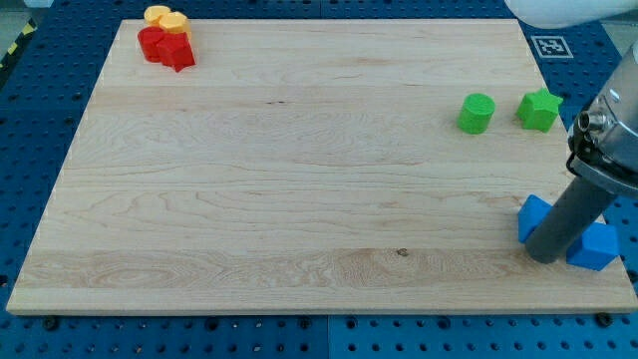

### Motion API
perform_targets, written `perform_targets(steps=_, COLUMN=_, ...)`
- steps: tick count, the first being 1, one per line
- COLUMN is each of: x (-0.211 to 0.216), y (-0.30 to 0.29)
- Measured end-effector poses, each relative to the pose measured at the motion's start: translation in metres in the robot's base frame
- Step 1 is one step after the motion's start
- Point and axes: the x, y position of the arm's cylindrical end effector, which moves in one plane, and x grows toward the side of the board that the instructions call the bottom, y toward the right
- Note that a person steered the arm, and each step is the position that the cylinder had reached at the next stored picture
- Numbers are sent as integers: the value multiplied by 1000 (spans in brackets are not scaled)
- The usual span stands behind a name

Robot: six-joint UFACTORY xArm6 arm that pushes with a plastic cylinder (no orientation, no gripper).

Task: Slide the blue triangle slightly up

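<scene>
My tip (544, 257) rests on the wooden board (299, 170) near its lower right corner. It stands between two blue blocks. One blue block (533, 215) lies just to the upper left of the tip, partly hidden by the rod. The other blue block (596, 247) lies just to the tip's right, at the board's right edge. Both appear to touch the rod. I cannot tell which one is the triangle.
A green cylinder (477, 113) and a green star (539, 110) sit at the upper right. Two red blocks (165, 47) and two yellow blocks (165, 17) cluster in the upper left corner. The robot arm (610, 140) comes in from the view's right.
</scene>
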Motion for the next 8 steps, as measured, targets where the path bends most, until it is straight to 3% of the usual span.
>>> perform_targets(steps=3, x=-21, y=31)
perform_targets(steps=5, x=-28, y=1)
perform_targets(steps=8, x=-65, y=0)
